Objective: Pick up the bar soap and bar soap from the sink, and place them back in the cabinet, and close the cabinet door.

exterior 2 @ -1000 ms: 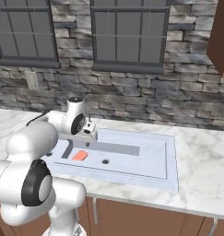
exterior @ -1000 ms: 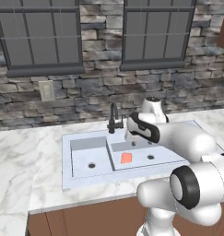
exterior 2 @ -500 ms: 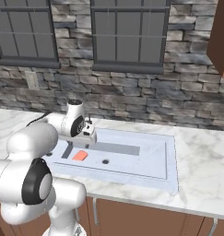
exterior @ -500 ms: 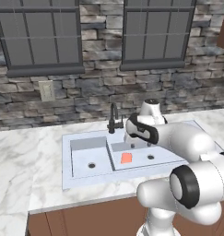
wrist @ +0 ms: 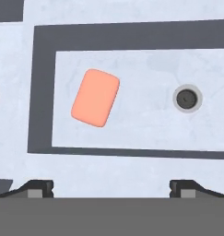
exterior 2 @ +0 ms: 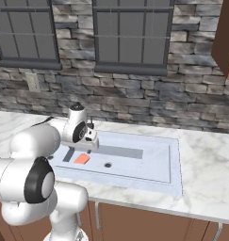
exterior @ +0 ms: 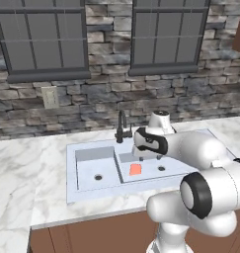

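Note:
An orange bar soap lies flat on the floor of the right basin of the pale grey-blue sink. In the hand view the bar soap sits left of the basin's drain. My gripper hangs open just above the basin and points down, with the soap ahead of its left fingertip. Nothing is between the fingers. A strip of reddish-brown cabinet shows at the upper right.
A thin black faucet stands behind the sink's divider, close to my hand. Marble counter runs on both sides of the sink. A stone wall with two dark windows rises behind.
My hand has sunk a little toward the right basin. The orange soap has not moved, and the jaws stay wide.

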Controlling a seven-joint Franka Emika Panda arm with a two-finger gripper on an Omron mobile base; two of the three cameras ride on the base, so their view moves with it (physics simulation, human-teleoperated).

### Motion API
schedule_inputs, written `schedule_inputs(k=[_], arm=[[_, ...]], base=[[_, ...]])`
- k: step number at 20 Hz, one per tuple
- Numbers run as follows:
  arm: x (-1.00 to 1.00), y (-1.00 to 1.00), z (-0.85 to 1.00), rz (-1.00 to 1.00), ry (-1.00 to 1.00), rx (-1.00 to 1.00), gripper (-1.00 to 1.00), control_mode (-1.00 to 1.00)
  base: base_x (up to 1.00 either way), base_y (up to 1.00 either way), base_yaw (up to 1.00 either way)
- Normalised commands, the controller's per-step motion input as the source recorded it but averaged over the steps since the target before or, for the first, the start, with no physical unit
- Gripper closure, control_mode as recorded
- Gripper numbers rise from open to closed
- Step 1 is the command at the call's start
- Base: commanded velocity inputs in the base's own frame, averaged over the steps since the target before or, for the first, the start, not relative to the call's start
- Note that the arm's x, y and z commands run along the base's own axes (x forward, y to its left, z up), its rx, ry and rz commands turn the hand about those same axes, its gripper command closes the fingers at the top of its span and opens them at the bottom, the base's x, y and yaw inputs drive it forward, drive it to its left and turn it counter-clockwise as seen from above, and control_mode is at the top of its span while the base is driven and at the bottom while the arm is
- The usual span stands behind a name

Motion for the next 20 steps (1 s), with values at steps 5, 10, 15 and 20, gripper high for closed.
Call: schedule_inputs(k=[5,10,15,20], arm=[[0.04,0.02,-0.12,0.00,0.03,0.00,-1.00,-1.00],[0.01,0.03,-0.10,0.00,0.04,0.00,-1.00,-1.00],[0.00,0.04,-0.07,0.00,0.03,0.00,-1.00,-1.00],[0.03,0.04,-0.09,0.00,0.02,0.00,-1.00,-1.00]], base=[[0.00,0.00,0.00],[0.00,0.00,0.00],[0.00,0.00,0.00],[0.00,0.00,0.00]])
